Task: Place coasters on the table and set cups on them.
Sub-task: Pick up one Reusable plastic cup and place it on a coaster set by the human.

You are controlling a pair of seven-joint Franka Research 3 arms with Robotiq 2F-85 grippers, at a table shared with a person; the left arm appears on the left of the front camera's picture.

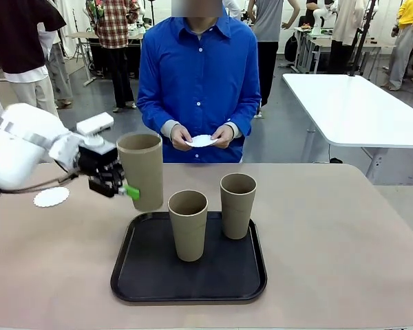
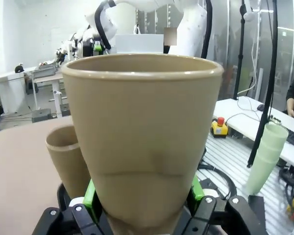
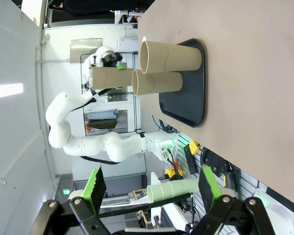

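Coaster (image 1: 51,197): one laid flat far left on table (image 1: 344,240), white paper with a scalloped lacy edge, nothing on it yet. Left gripper (image 1: 124,187) is clamped on lifted cup (image 1: 142,170), low on its wall. The cup is upright in the air over the left edge of tray (image 1: 144,275), near the coaster but not over it. It is matte tan, cardboard-like, tapered, no handle. The tray is black with rounded corners and a shallow rim. Middle cup (image 1: 188,225) and right cup (image 1: 237,205) stand upright on it, apart. Person (image 1: 198,75) holds second coaster (image 1: 202,141) beyond the far edge. Right gripper (image 3: 152,183) is wide open, empty. Judged early: no cup set, more coasters to lay.
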